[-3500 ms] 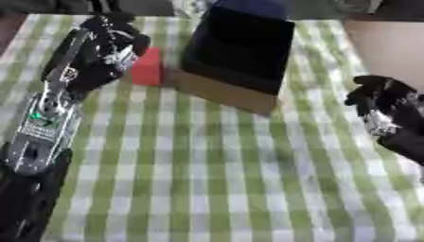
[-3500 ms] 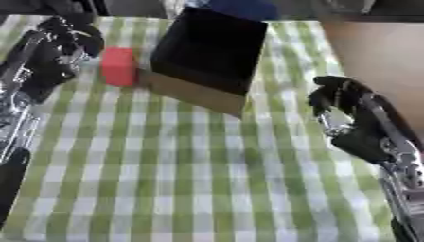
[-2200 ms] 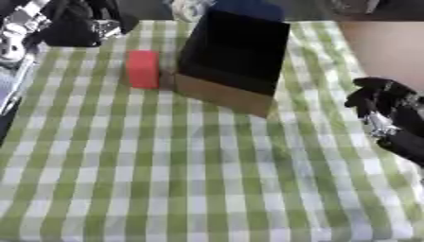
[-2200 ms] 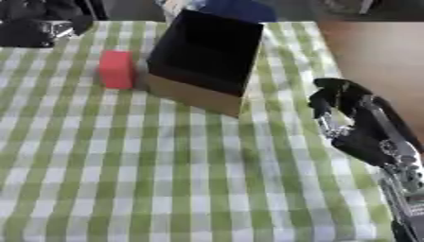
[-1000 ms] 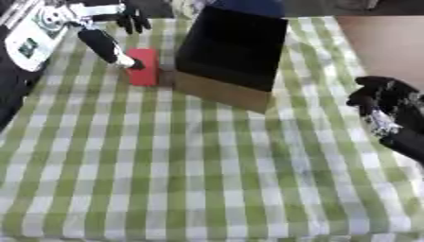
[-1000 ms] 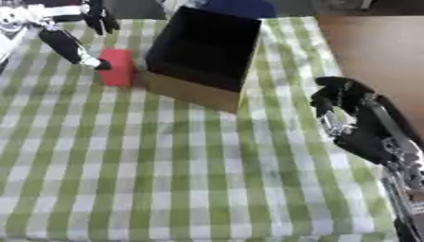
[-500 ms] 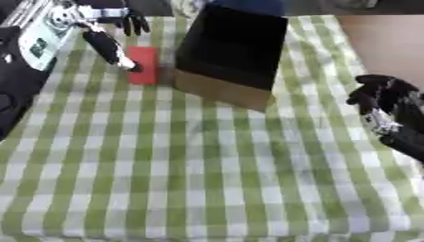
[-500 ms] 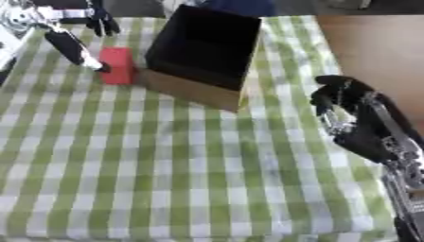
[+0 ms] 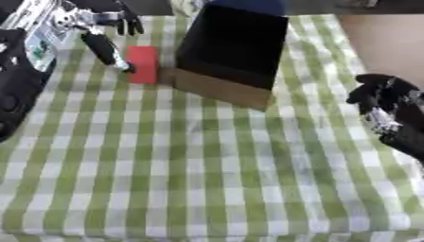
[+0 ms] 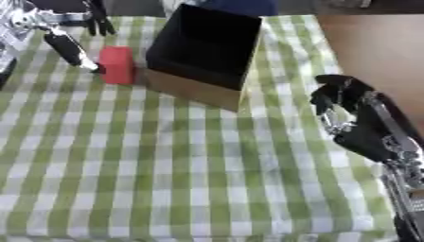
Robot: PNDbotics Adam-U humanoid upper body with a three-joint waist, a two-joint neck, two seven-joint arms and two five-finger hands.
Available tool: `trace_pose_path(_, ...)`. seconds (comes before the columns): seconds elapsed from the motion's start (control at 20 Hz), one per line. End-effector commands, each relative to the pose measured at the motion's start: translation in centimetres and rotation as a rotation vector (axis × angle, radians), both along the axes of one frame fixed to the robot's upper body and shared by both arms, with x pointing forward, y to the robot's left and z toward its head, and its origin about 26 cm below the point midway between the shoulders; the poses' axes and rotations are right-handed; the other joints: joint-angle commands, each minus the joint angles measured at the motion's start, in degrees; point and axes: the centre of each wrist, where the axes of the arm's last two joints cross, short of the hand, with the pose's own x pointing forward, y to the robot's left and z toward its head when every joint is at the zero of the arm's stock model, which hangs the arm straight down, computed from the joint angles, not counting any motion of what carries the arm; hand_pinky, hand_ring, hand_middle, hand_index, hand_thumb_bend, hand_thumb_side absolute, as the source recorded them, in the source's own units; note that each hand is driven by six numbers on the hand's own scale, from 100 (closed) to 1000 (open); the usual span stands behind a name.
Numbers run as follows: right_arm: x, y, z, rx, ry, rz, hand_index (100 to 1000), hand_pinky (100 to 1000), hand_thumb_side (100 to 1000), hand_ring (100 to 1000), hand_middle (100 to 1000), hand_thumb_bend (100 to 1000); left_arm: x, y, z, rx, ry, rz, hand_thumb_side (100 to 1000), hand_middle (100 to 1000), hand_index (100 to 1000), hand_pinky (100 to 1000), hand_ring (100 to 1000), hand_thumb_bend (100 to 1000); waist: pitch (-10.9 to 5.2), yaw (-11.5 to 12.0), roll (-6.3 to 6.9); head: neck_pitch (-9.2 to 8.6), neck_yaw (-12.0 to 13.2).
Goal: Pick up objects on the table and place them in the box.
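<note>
My left hand (image 9: 98,21) reaches in from the upper left corner, its fingers (image 9: 105,49) spread and straight — one long finger slants down with its tip at the left side of the red block (image 9: 143,64), and nothing is curled round it. The block lies on the desk (image 9: 207,179) just left of the box (image 9: 232,45), touching or nearly touching its cardboard base; I cannot tell which. The box is dark inside, open on top, near the far edge. My right hand (image 10: 352,118) rests at the right edge, fingers curled and empty. Between us the green checked cloth lies wide and bare — my left forearm is cut off by the frame.
</note>
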Motion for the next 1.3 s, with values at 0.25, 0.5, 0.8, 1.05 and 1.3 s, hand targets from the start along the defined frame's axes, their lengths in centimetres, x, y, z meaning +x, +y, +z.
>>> trace_pose_path(0.25,0.0,-0.5,0.6,-0.021,-0.018,-0.005,826,794,427,676,621,100,0.4,0.8,0.4,0.054,-0.037,0.006,297,687,834,789,707,569,-1.09,0.01,-0.19,0.10,-0.08)
trace_pose_path(0.5,0.0,-0.4,0.6,-0.019,-0.018,-0.005,826,794,428,676,621,100,0.6,0.8,-0.2,0.043,-0.037,0.011,297,686,834,787,704,567,-1.02,-0.10,-0.26,0.06,-0.04)
trace_pose_path(0.8,0.0,-0.4,0.6,-0.017,-0.017,-0.005,826,793,429,676,621,100,1.0,0.7,-0.9,0.018,-0.042,0.028,302,685,835,784,701,569,-0.89,-0.24,-0.34,0.15,0.10)
trace_pose_path(1.05,0.0,-0.3,0.6,-0.014,-0.017,-0.004,826,793,430,676,621,100,1.3,0.6,-1.6,-0.004,-0.047,0.054,304,685,837,783,700,568,-0.75,-0.44,-0.44,0.18,0.20)
trace_pose_path(1.3,0.0,-0.3,0.6,-0.012,-0.016,-0.001,826,793,431,675,621,100,1.5,0.5,-2.2,-0.031,-0.073,0.076,302,684,838,781,696,568,-0.62,-0.59,-0.48,0.18,0.27)
